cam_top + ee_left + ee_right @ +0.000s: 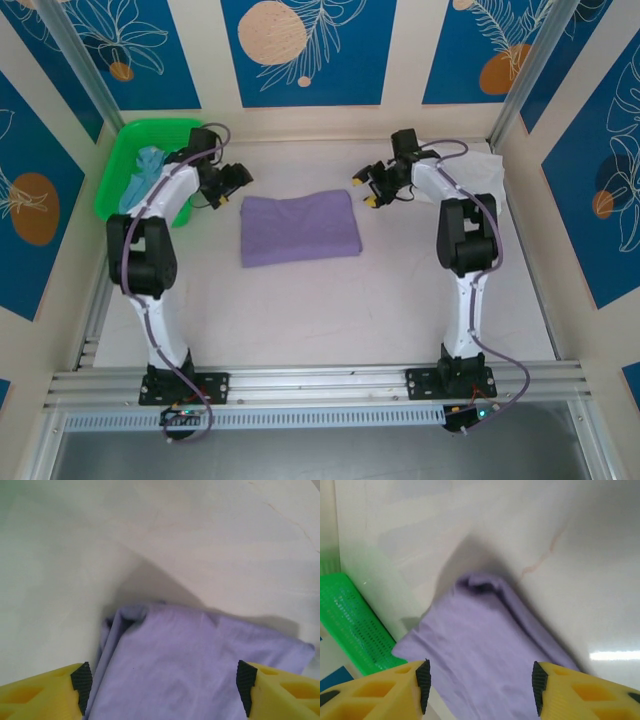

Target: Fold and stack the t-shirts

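Purple shirt [300, 228] lies folded into a flat rectangle mid-desk [330, 310]. Left pincer [238, 178] hangs just off its far left corner, jaws wide apart, gripping nothing. Right pincer [366, 190] hangs near the far right corner, jaws also apart and empty. Green basket [125, 150] at far left holds a light blue shirt [143, 172]. White shirt [492, 170] is folded at far right, behind the right arm.
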{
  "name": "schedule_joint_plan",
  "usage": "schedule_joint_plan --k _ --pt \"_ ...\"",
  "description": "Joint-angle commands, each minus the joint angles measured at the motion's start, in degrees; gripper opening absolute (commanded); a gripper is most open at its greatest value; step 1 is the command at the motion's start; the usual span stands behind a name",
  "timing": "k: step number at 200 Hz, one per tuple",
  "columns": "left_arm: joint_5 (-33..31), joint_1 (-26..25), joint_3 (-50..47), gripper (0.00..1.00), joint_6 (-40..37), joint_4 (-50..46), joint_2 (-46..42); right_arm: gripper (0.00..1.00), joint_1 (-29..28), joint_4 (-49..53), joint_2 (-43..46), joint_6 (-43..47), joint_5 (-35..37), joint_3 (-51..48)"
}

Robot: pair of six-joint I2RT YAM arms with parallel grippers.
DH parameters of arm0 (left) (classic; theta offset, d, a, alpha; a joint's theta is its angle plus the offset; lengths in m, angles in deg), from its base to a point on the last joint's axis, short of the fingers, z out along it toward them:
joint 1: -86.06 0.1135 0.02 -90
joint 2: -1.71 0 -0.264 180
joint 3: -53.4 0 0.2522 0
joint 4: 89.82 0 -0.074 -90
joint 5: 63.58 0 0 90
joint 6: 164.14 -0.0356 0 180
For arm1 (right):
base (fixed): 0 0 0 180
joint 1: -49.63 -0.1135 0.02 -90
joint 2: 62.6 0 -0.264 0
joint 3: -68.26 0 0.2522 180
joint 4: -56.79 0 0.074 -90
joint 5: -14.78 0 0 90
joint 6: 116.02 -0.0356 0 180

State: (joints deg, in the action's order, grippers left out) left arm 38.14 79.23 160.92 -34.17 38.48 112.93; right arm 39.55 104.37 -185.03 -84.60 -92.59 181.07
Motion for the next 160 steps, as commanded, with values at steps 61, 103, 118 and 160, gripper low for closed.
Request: schedule_joint_plan --k 61,103,118,160 --pt "-6.22 -18.39 -16.99 0.31 0.73 10.05 -7.69 0.35 -14.36 -12.76 10.59 3.54 3.17 -20.33" --pt "-10.34 -19.44 -25.09 0.26 -1.13 13.27 -3.46 0.31 -15.05 -14.88 5.9 3.35 2.71 -24.5" --pt "-9.7 -19.39 -29.49 0.28 -1.86 14.26 -4.1 0.31 -15.13 -17.18 7.68 3.13 3.25 -29.48" --pt "-7.95 -20.65 -45.01 0.29 0.18 17.2 -12.52 0.32 -20.3 -23.14 15.22 1.48 6.42 -45.44"
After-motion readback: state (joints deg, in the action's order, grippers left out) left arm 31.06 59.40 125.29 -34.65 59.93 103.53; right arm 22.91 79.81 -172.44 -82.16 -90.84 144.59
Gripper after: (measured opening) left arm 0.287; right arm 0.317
